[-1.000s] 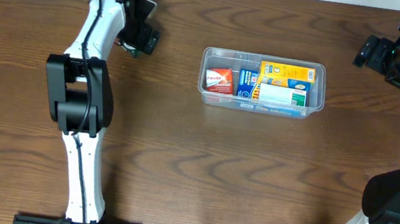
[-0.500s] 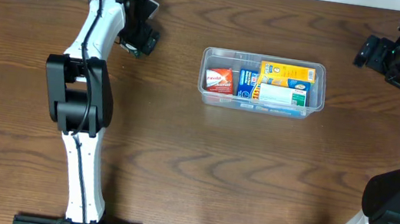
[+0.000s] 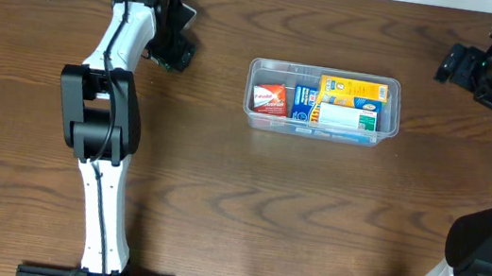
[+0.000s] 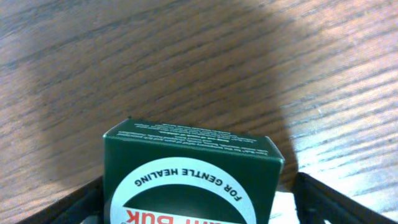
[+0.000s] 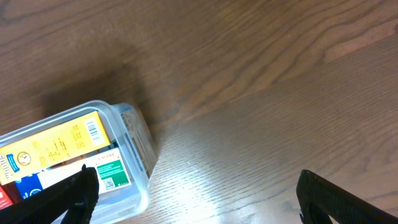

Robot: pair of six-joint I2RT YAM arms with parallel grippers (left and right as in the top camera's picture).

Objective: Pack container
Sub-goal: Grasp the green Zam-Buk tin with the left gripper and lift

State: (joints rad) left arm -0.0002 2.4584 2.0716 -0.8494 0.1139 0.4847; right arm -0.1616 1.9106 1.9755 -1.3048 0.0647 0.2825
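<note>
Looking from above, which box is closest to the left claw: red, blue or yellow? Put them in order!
1. Red box, left end of the tub, nearest the left gripper.
2. Blue box, middle.
3. Yellow box, right side.

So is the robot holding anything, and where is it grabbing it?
The jaws of the left gripper flank a dark green cardboard box at its sides; whether they grip it cannot be told. The right gripper holds nothing.

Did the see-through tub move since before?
No. The container lies just as far from the table's far edge as before, on the same patch of wood grain.
</note>
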